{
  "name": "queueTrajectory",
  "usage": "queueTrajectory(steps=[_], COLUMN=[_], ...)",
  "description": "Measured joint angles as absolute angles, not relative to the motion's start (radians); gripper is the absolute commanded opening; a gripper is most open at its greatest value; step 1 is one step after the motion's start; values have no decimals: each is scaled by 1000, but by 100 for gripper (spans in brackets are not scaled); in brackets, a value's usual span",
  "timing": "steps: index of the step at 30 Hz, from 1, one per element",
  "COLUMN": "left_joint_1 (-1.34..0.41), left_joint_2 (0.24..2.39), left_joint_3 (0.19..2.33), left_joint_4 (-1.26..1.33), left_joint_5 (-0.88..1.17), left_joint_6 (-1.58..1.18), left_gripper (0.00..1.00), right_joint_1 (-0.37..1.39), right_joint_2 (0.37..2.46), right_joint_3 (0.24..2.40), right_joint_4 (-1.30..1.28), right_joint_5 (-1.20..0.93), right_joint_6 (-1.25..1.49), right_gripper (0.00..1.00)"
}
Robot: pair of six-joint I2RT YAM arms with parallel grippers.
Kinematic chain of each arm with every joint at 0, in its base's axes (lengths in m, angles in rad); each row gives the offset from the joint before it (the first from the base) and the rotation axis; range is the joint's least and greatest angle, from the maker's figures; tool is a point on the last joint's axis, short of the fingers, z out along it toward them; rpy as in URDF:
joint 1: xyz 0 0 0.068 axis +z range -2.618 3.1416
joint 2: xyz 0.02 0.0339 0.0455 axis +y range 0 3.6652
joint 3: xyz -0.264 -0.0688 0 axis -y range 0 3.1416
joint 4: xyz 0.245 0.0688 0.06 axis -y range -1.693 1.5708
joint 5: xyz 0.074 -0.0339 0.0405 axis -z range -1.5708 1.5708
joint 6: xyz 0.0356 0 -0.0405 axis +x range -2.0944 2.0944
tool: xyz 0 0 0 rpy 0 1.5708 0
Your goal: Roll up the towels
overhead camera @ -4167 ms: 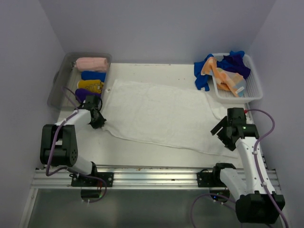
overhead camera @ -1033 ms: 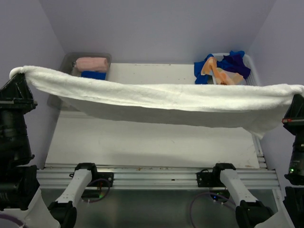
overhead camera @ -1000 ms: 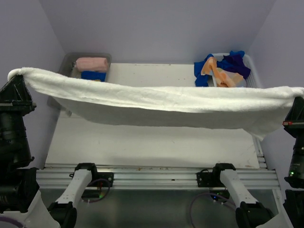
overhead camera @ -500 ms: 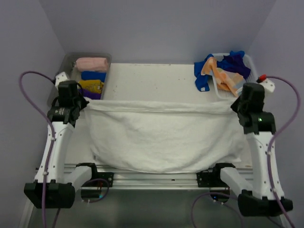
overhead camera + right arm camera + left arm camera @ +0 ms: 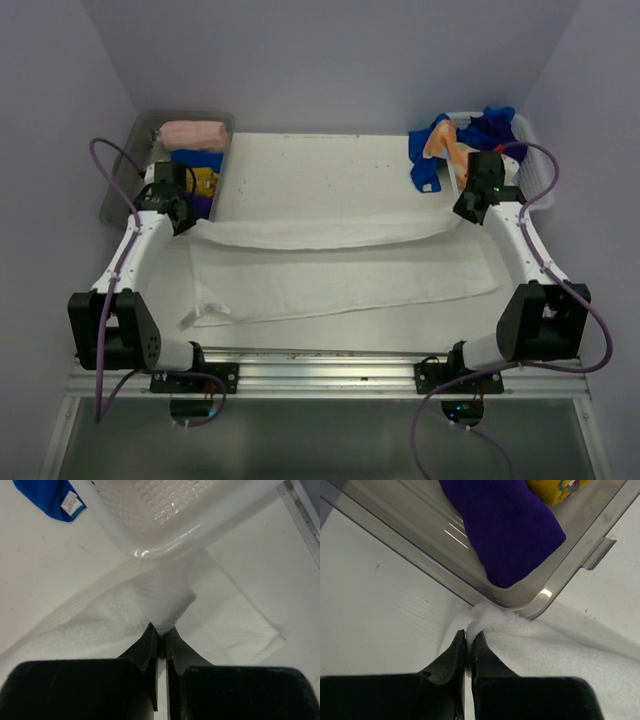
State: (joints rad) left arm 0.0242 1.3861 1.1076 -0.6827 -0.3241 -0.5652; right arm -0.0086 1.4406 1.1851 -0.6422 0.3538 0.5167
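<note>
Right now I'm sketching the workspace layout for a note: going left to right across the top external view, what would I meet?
grey tub → white towel → white basket

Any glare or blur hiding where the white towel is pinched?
Left wrist: bright streaks on the tub wall, but the white towel shows sharp at the left pincer. Right wrist: shine on the basket rim; towel against the table is low in contrast, yet readable at the right pincer.
</note>
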Motion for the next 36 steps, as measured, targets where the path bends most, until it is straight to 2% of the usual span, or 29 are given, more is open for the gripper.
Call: queueTrajectory(steps=[10,20,36], left_joint_1=[52,52,52], left_joint_2=[1395,1189,1037], left_joint_3=[1122,989,865], left_joint_4=[-669,-740,-962], left_joint_5=[-260,-185,-118], left_joint_6=[-567,-567,-695], left_gripper=[0,0,0], right_joint_1=[-20,-121,-179], right_joint_2=[1463,1364,1080], right_joint_3=[1244,1075,876], right_joint_4=[-633,-660,-762], right_joint_5=[329,287,306], right_joint_6=[500,485,605], right_gripper=[0,0,0])
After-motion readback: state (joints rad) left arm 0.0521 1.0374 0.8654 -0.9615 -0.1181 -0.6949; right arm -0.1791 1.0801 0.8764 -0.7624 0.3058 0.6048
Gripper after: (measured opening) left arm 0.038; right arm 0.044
